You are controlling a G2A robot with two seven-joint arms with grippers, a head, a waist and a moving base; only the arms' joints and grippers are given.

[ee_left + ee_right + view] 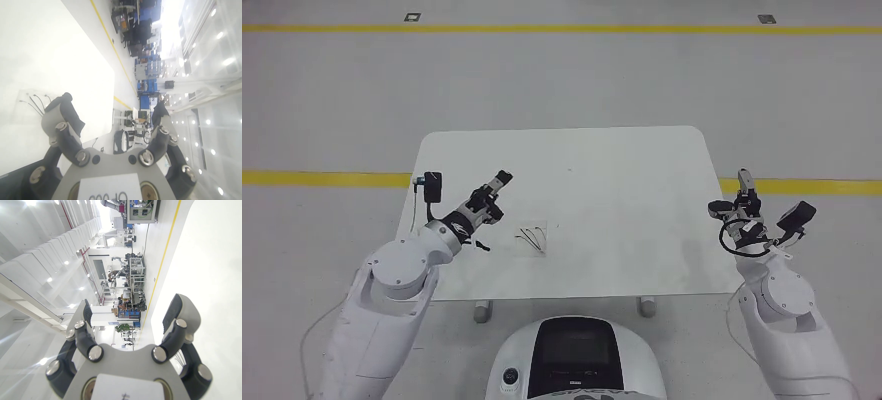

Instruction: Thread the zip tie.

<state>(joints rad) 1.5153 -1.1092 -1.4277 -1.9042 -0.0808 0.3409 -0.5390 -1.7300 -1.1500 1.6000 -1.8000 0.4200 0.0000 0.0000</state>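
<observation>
On the white table [642,160], the zip ties [532,238] lie in a small bunch, untouched. Your left gripper [113,99] hangs wide open near them. Your right gripper [131,300] is wide open too, off by the table's edge. Nothing is threaded yet.

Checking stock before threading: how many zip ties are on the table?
4 thin dark zip ties, fanned together on the white table by the left gripper; its fingers hide their ends, so more may be hidden.
</observation>
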